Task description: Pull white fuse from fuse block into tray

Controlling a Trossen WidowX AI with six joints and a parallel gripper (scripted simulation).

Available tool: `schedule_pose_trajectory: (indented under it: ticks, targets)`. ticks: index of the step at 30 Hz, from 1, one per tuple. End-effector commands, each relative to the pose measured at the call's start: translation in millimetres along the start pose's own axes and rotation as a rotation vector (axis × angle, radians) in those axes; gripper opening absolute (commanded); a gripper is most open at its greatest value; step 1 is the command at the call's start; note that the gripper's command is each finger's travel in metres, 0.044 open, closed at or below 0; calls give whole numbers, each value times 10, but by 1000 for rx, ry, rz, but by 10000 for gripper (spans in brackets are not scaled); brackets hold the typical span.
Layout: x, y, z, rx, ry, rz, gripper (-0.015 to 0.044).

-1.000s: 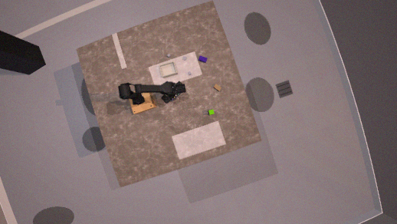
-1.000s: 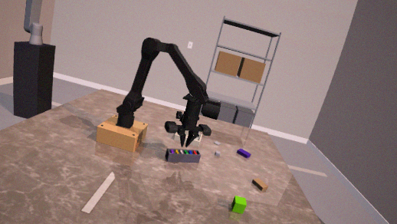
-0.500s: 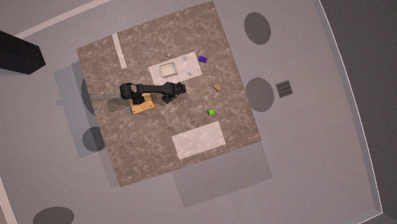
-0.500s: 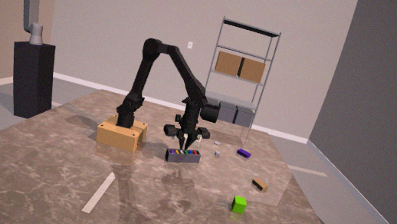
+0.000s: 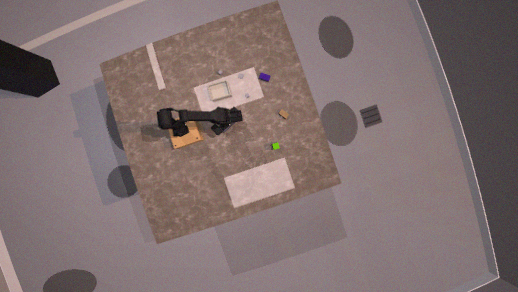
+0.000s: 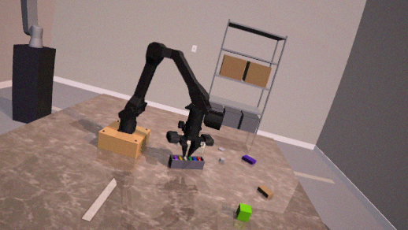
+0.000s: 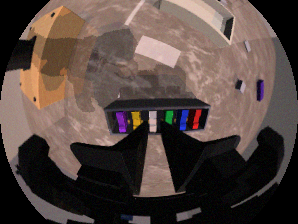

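Observation:
The grey fuse block (image 6: 187, 164) (image 7: 157, 104) stands on the table. From left to right in the wrist view it holds a purple fuse (image 7: 121, 121), a yellow fuse (image 7: 136, 119), the white fuse (image 7: 153, 118), a green fuse (image 7: 169, 117), a blue fuse (image 7: 184, 120) and a red fuse (image 7: 197, 119). My gripper (image 6: 187, 157) (image 7: 154, 124) points down just over the block, its fingers a narrow gap apart and open. The white fuse shows in line with that gap; contact cannot be made out. The beige tray (image 5: 209, 93) (image 7: 197, 21) stands beyond the block, partly behind the gripper in the exterior view.
A purple block (image 5: 264, 77) (image 6: 249, 159) (image 7: 260, 90), small grey pieces, a brown block (image 5: 283, 114) (image 6: 265, 191) and a green cube (image 5: 276, 146) (image 6: 243, 213) lie around. The arm's orange base (image 5: 188, 140) (image 6: 120, 142) (image 7: 50, 75) stands near the block.

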State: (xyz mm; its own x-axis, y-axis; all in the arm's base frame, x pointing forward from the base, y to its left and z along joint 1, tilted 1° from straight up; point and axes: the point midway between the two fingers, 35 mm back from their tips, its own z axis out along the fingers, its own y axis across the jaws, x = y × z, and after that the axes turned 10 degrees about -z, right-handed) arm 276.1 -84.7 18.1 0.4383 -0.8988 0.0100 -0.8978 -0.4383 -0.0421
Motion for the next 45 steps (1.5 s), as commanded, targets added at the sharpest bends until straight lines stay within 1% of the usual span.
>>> schedule_pose_trajectory:
  ticks: [1,9,33,45]
  targets:
    - [2,9,41,-7,0,-4,74]
    - [1,10,109,-7,0,-4,74]
    - [1,10,110,-7,0,-4,74]
    - [-2,4,98,-2,-2,-2,0]
